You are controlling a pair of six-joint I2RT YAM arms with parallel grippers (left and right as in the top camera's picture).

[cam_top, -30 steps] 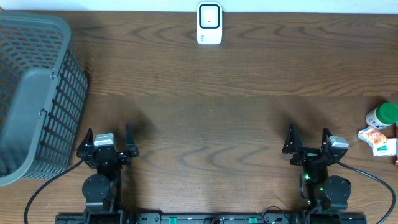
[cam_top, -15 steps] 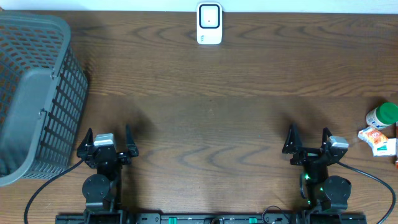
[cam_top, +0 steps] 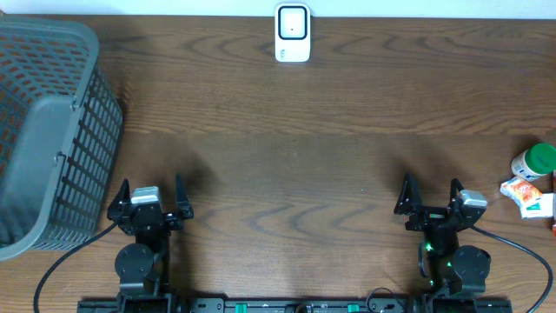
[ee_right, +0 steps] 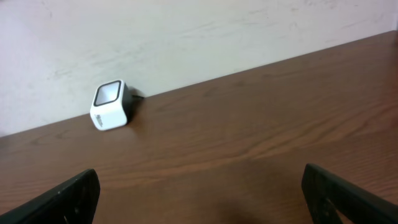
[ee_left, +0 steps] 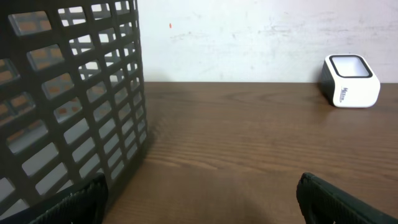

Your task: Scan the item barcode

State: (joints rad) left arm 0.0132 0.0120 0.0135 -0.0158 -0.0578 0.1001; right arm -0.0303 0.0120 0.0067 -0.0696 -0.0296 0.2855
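Observation:
The white barcode scanner (cam_top: 293,33) stands at the table's far edge, centre; it also shows in the left wrist view (ee_left: 351,81) and the right wrist view (ee_right: 111,106). Items lie at the right edge: a white bottle with a green cap (cam_top: 532,162) and small orange-and-white packets (cam_top: 526,193). No barcode is visible. My left gripper (cam_top: 150,185) rests near the front left, open and empty (ee_left: 201,190). My right gripper (cam_top: 431,184) rests near the front right, a short way left of the items, open and empty (ee_right: 200,183).
A large grey mesh basket (cam_top: 48,130) fills the left side of the table, just left of my left gripper, and its wall fills the left of the left wrist view (ee_left: 68,93). A pale wall runs behind the brown wooden table (cam_top: 287,165).

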